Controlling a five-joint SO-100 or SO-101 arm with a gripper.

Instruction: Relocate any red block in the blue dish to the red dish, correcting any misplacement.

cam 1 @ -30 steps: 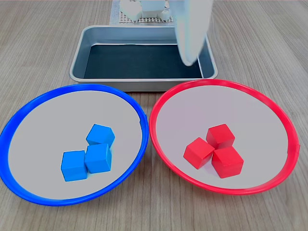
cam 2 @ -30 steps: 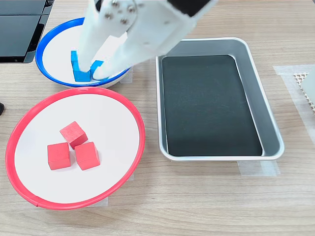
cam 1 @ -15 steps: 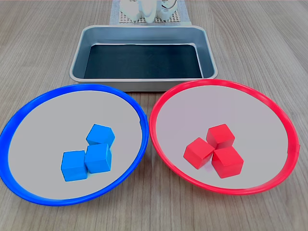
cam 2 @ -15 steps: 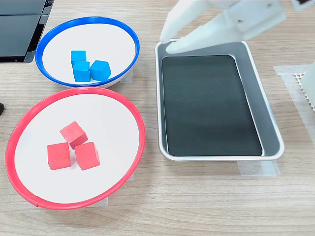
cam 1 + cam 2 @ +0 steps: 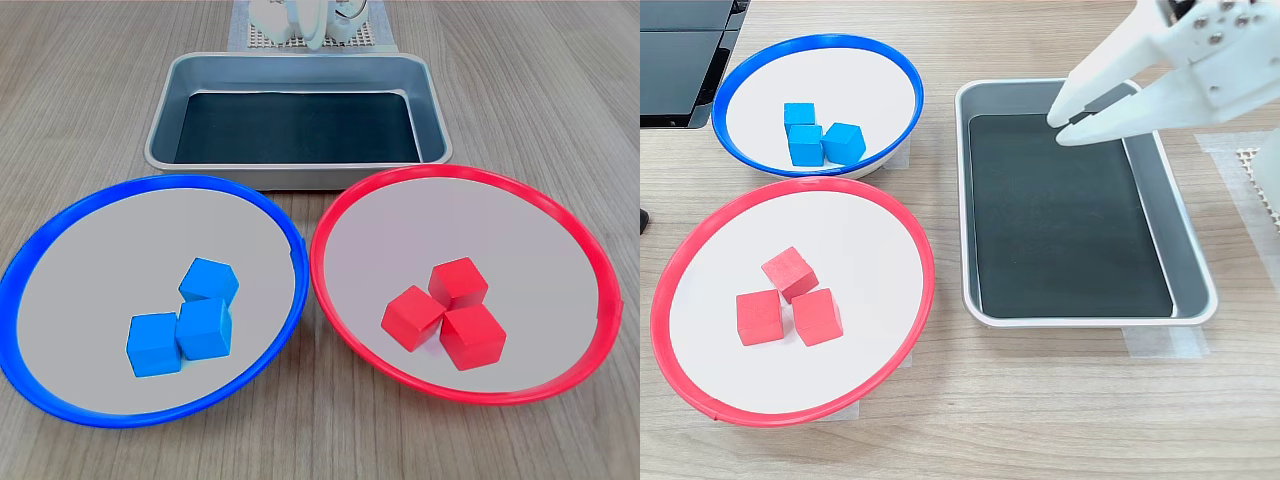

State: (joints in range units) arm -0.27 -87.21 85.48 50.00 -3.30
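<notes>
As both exterior views show it, nothing red lies in the blue dish.
Red dish (image 5: 462, 283): near right in the first exterior view; near left in the second exterior view (image 5: 792, 298). Red rim, pale grey inside.
Red blocks (image 5: 445, 312): three cubes bunched together in the red dish, touching or nearly so; same trio in the second exterior view (image 5: 788, 297).
Blue dish (image 5: 150, 296): near left in the first exterior view, rim just beside the red dish's rim; far left in the second exterior view (image 5: 820, 104).
Blue cubes (image 5: 185, 318): three, clustered inside the blue dish; seen also in the second exterior view (image 5: 816, 134).
Metal tray (image 5: 298, 121): rectangular, dark floor, far of both dishes; right of them in the second exterior view (image 5: 1080, 200).
Gripper (image 5: 1065, 124): white, over the tray's far end in the second exterior view; tips close together with only a narrow gap, holding nothing.
Arm base (image 5: 305, 20): white, at the far edge beyond the tray in the first exterior view.
</notes>
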